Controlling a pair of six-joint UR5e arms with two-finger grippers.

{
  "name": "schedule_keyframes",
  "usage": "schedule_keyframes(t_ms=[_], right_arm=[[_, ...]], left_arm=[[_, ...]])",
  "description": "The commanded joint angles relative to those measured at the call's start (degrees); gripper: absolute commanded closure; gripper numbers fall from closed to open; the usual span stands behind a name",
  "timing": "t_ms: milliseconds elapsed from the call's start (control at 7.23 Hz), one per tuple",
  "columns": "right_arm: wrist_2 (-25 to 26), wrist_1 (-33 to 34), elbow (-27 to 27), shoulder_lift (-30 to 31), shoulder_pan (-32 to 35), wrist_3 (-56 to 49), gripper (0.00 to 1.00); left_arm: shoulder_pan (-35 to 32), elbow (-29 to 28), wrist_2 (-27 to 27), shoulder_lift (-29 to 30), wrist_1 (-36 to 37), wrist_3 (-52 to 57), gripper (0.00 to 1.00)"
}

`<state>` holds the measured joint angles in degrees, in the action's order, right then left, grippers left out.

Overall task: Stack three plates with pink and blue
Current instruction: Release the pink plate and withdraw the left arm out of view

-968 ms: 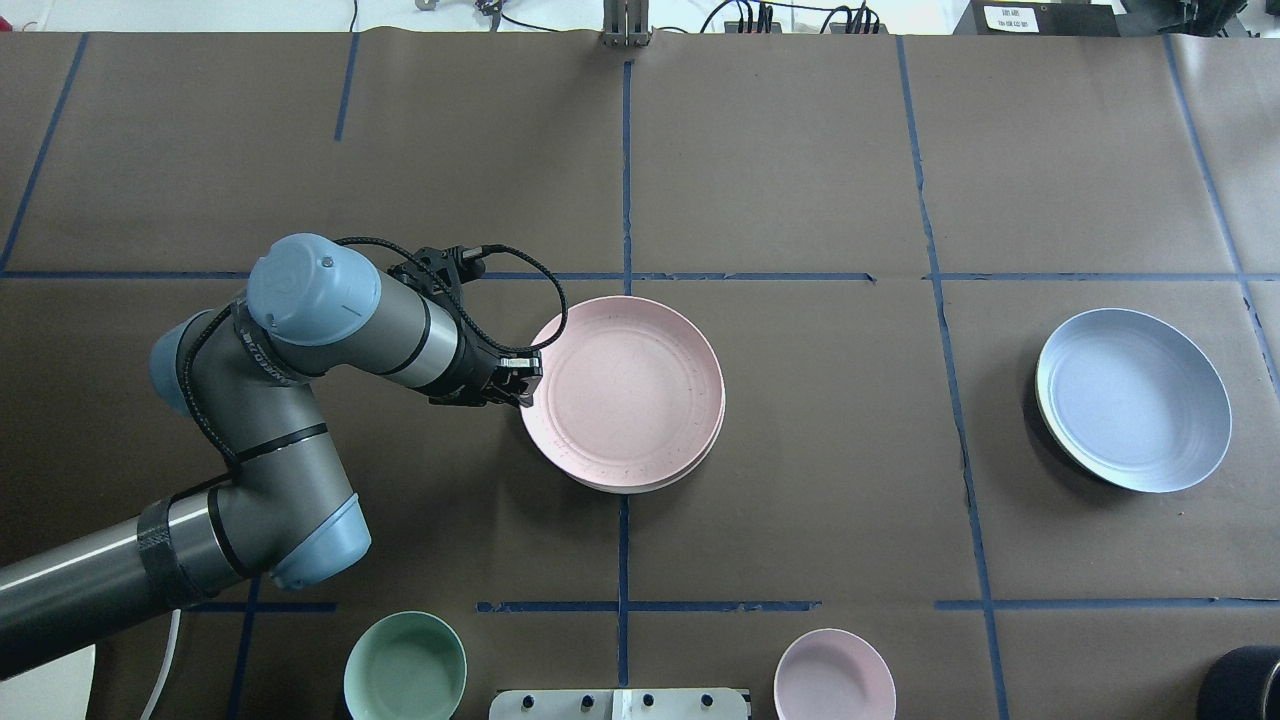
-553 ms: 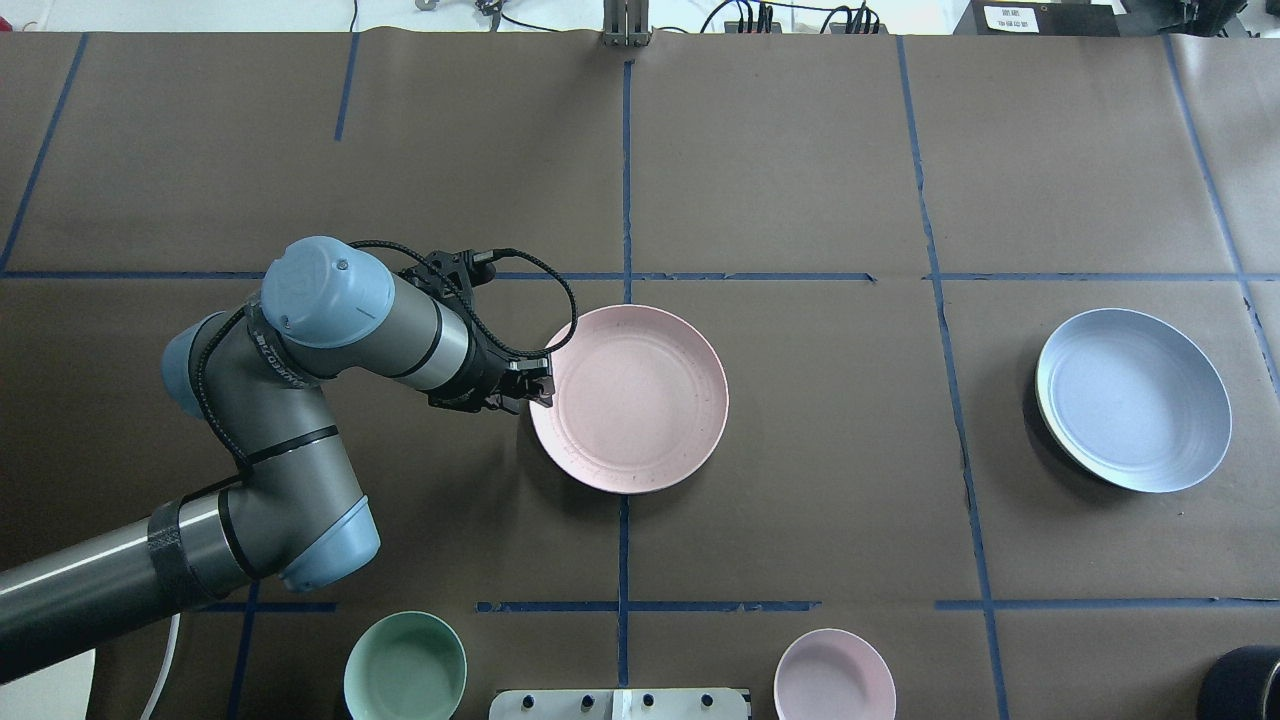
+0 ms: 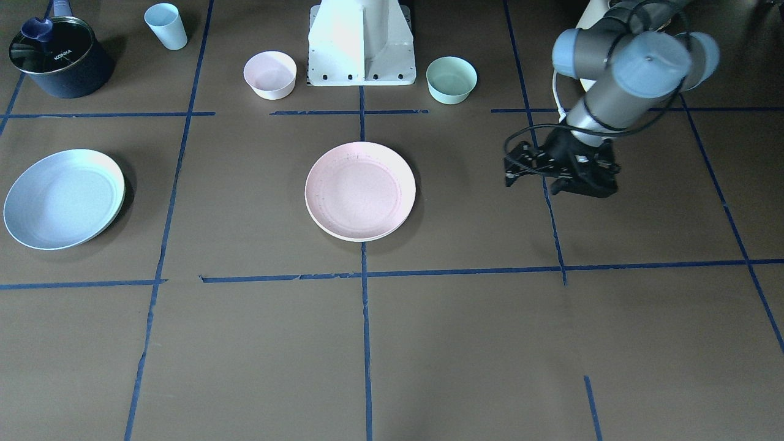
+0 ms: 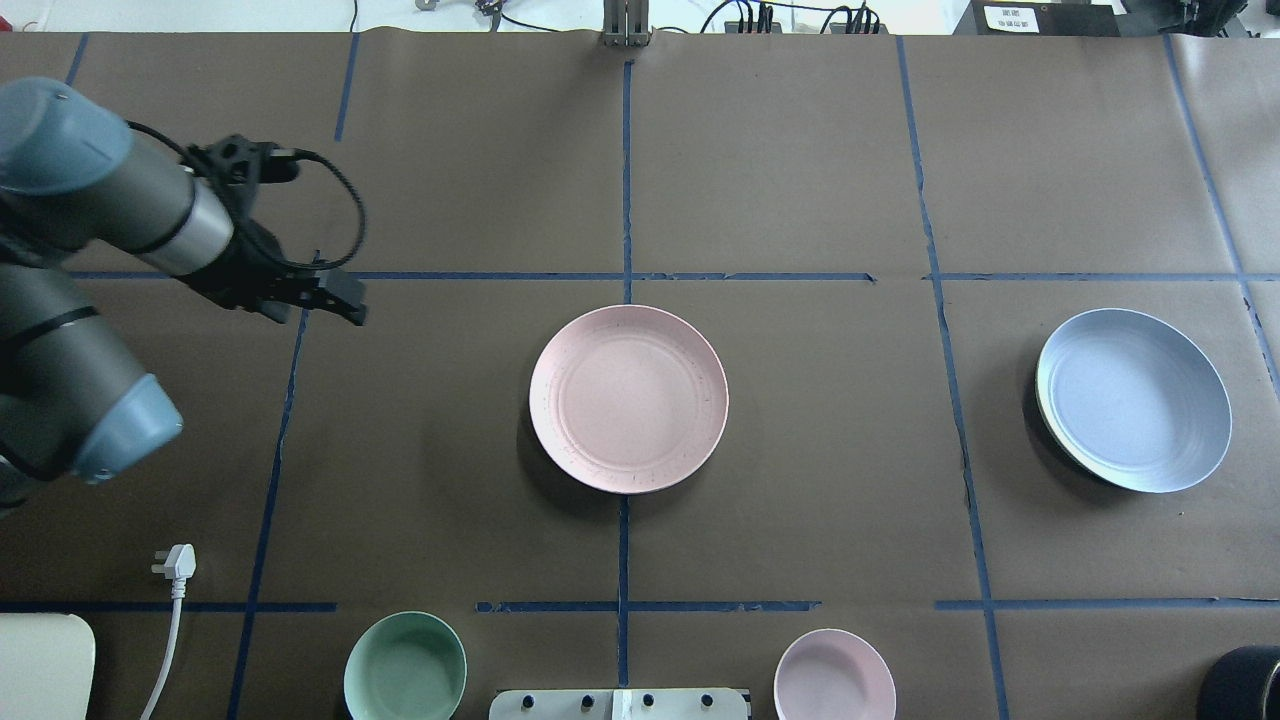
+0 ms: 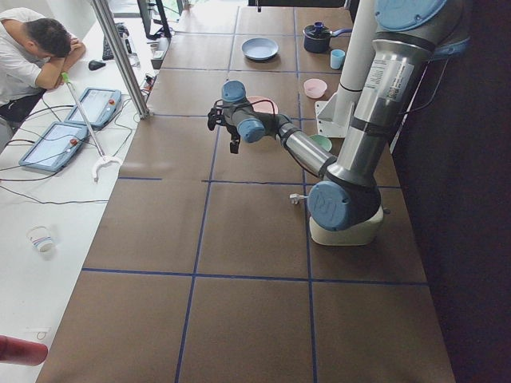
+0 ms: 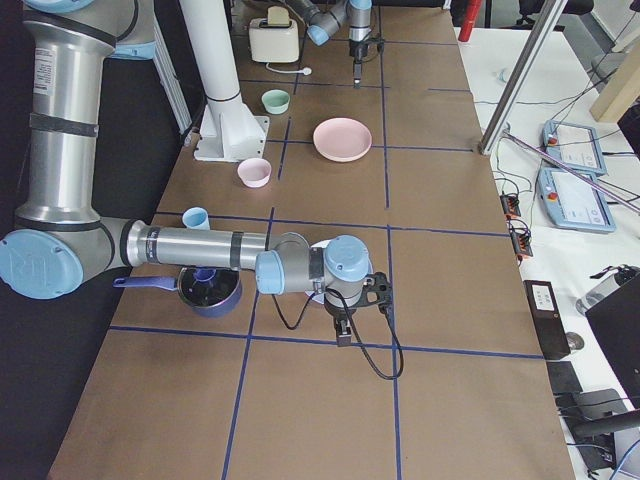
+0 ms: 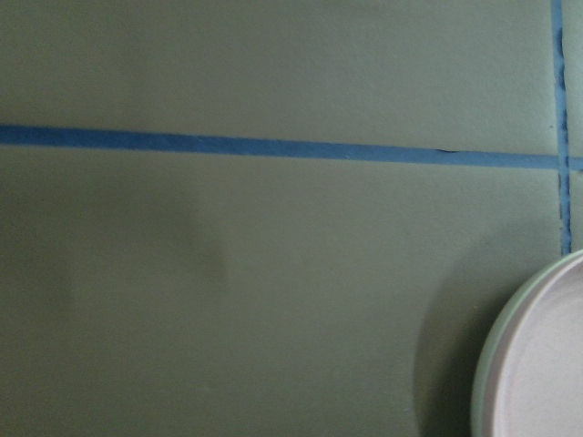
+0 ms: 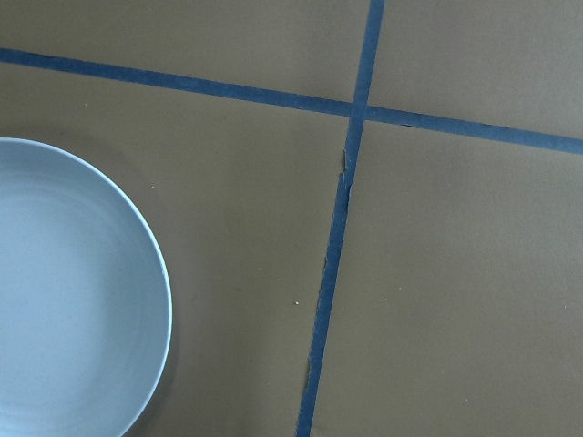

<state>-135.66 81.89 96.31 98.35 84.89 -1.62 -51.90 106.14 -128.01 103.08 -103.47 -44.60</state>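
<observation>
Distance decides it: the pink plate (image 4: 628, 398) lies flat at table (image 4: 800, 150) centre, well right of our left gripper (image 4: 345, 303), which looks parted and empty; the blue plate (image 4: 1133, 398) sits near the right gripper (image 6: 343, 335), which is open.

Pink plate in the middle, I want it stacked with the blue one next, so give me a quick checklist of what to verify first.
1. Pale pink round matte plate lying flat, nothing gripping it: ok.
2. Left gripper empty and well clear of it: ok.
3. Pale blue round matte plate top uncovered: ok.
4. Cream plate located: cannot tell; only a pale sliver shows under the blue plate's edge.
5. Right gripper open: ok.
6. Stack finished: not ok; pink and blue sit far apart.
</observation>
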Motion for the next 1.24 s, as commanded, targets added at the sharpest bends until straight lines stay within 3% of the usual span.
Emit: schedule_keyframes(t_ms=[0, 277, 553, 691, 830, 1106], right_arm=[[-3.01, -0.15, 0.02, -1.14, 0.01, 0.12, 0.0], [-3.65, -0.24, 0.28, -1.5, 0.01, 2.65, 0.0], [-3.74, -3.29, 2.48, -0.62, -1.12, 11.25, 0.0], [-3.39, -7.41, 2.4, 1.12, -4.96, 17.29, 0.0], [-2.08, -14.67, 1.26, 2.19, -8.56, 24.49, 0.0], [-0.4, -35.82, -7.57, 3.69, -14.28, 38.03, 0.0]], left_arm=[[-13.96, 9.49, -2.68, -16.96, 12.55, 31.81, 0.0], [-28.8, 6.21, -3.29, -27.8, 13.03, 49.9, 0.0], [-42.52, 0.22, -10.56, -30.82, 14.42, 62.93, 0.0], [-45.11, 0.03, -10.68, -31.09, 16.61, 62.88, 0.0], [-45.05, -0.67, -10.94, -30.74, 16.55, 62.71, 0.0], [-45.05, -0.5, -11.03, -30.74, 15.75, 59.37, 0.0]])
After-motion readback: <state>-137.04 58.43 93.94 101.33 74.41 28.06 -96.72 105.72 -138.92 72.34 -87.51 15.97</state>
